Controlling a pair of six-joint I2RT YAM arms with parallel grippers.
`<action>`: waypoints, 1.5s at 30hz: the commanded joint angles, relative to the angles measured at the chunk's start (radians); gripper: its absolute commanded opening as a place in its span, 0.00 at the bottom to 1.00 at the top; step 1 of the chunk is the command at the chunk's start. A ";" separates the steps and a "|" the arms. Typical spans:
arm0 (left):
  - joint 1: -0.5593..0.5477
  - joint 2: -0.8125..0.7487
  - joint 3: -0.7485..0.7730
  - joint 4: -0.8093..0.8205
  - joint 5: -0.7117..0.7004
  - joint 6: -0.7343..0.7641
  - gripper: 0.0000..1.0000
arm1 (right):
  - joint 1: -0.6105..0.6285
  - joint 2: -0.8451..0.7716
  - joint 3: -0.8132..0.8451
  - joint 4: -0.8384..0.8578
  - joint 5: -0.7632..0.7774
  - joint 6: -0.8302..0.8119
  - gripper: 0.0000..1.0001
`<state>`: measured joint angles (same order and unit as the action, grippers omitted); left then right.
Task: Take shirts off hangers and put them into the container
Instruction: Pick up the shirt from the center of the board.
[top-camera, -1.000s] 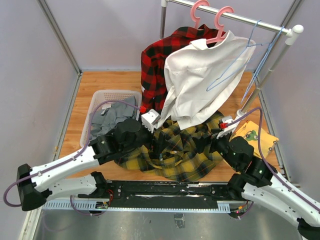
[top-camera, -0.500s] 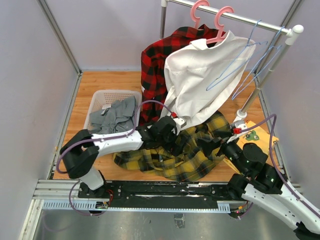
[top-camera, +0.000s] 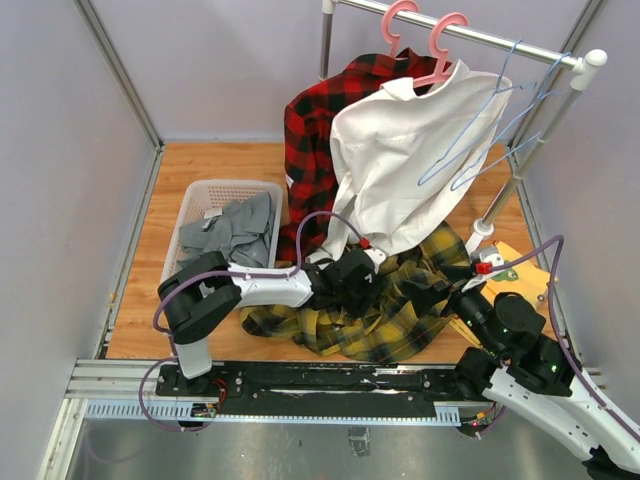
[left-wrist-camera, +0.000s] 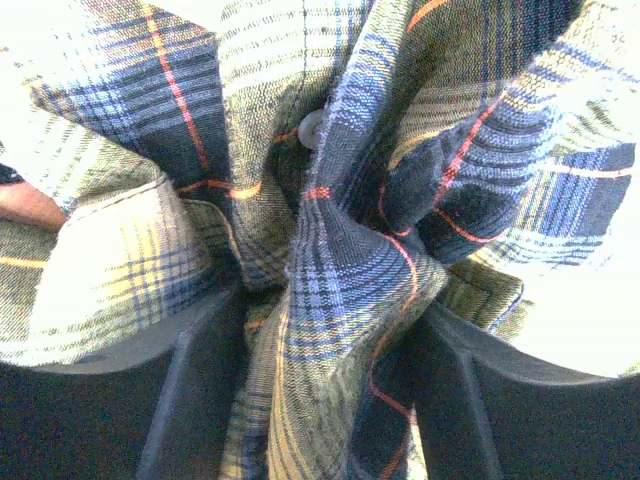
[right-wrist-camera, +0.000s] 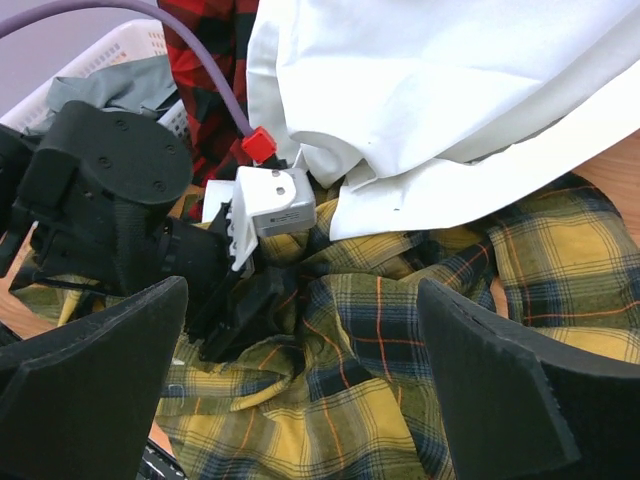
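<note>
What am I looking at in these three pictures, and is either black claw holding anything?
These are two robot arms bolted at the near edge of a wooden table, each ending in a two-finger gripper. The wide picture looks down from above and behind them; the other two come from a camera on each wrist. A red-and-black plaid shirt and a plain white shirt hang on pink plastic hangers from a metal rail. A grey shirt lies in the white perforated plastic basket. A yellow-and-dark-green plaid shirt lies crumpled on the table. The left gripper is down in it, a fold bunched between its fingers; whether it grips firmly I cannot tell. The right gripper is open and empty above the same shirt.
</note>
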<state>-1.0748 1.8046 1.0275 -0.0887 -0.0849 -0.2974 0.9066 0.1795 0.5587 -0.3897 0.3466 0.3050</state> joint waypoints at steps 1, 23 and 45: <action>-0.043 -0.019 -0.114 -0.015 0.060 -0.032 0.53 | -0.009 -0.014 0.004 -0.034 0.042 -0.026 0.98; -0.043 -0.922 0.155 -0.400 -0.574 0.099 0.01 | -0.008 -0.032 -0.015 -0.050 0.123 -0.055 0.98; 0.552 -0.747 0.378 -0.444 -0.609 0.266 0.00 | -0.009 0.012 -0.022 -0.008 0.110 -0.075 0.98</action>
<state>-0.5671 1.0534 1.4963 -0.5758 -0.7864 0.0181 0.9066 0.1871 0.5480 -0.4301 0.4385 0.2550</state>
